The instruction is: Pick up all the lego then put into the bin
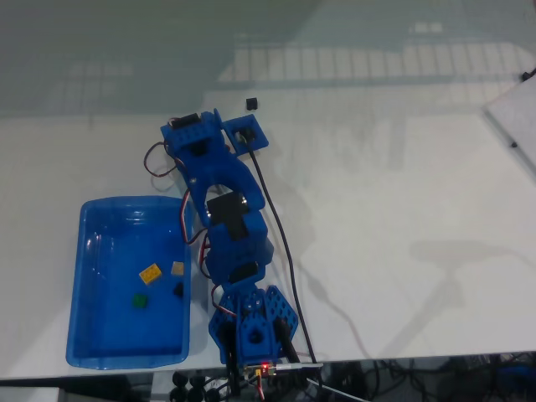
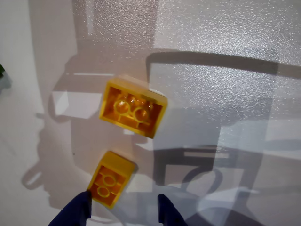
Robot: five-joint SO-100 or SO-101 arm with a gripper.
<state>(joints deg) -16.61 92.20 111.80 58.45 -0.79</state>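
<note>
Blue bin (image 1: 88, 251) already holds 4 lego: yellow (image 1: 151, 273), tan (image 1: 177, 268), green (image 1: 139, 300), black (image 1: 177, 290). Wrist view shows 2 yellow bricks on the table, big (image 2: 133, 106) and small (image 2: 112, 179); gripper (image 2: 123, 207) spread, empty, at the small 1. Black brick (image 1: 250, 103) waits too.

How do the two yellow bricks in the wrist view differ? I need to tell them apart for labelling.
The larger yellow brick looks bigger than the smaller yellow brick. The larger one lies higher in the wrist view, well clear of the pincer; the smaller one sits right by the pincer's left fingertip, partly between the open tips. Their long sides point in different directions. Both are yellow and lie underside up, hollow tubes showing, on the white table.
</note>
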